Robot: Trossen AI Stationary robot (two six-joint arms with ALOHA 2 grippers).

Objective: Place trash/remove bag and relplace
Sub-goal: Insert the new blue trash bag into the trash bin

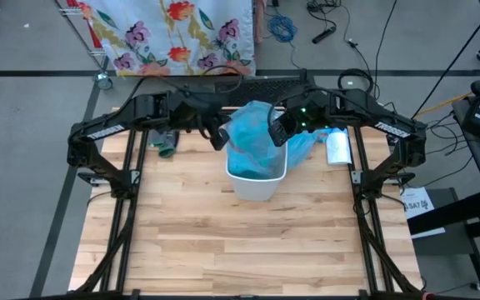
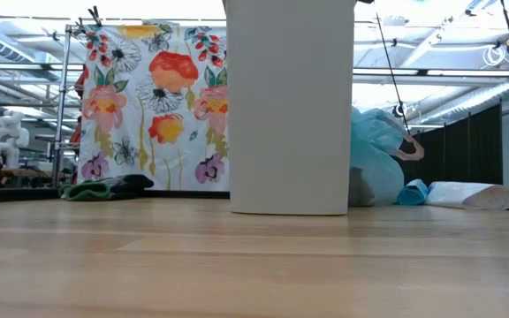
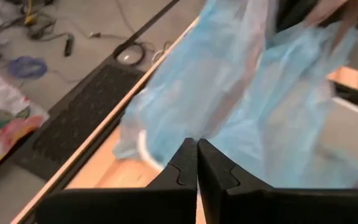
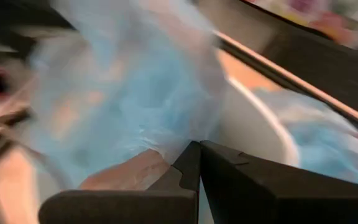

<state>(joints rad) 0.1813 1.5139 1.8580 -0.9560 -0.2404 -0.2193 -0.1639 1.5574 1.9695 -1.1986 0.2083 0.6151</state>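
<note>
A: Item, bag [image 1: 252, 133]?
B: Pale blue, bunched above white bin [image 1: 257, 179] at worktop [image 1: 223, 242] rear; likely being fitted in.
A: Tools?
B: Left tool [image 3: 197, 149] and right tool [image 4: 199, 152] both pinched shut on bag film, either side.
A: Trash?
B: Not visible; presumably inside other bag, beside bin.

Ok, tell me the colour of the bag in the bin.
Light blue, translucent plastic bag, in the white bin. The high view shows it best.
</note>
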